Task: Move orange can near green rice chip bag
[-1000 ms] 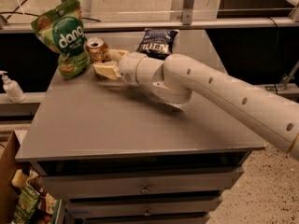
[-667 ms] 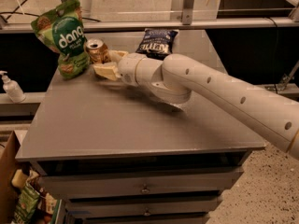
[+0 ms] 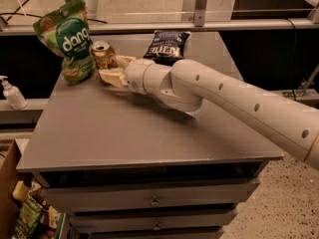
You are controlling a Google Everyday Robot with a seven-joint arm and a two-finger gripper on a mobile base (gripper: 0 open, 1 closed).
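Observation:
The orange can (image 3: 103, 54) stands upright on the grey table top (image 3: 124, 133) at the back left. It is right beside the green rice chip bag (image 3: 69, 38), which stands upright with white "dang" lettering. My gripper (image 3: 114, 68) reaches in from the right on a white arm (image 3: 224, 96). Its pale fingers (image 3: 111, 77) are spread apart around the can's lower part. The can stands on the table and is not lifted.
A dark blue chip bag (image 3: 166, 46) lies at the back middle, behind the arm. A soap dispenser (image 3: 11, 93) stands on a ledge to the left, off the table. Drawers are below the front edge, and a box of snacks (image 3: 27, 218) is at the lower left.

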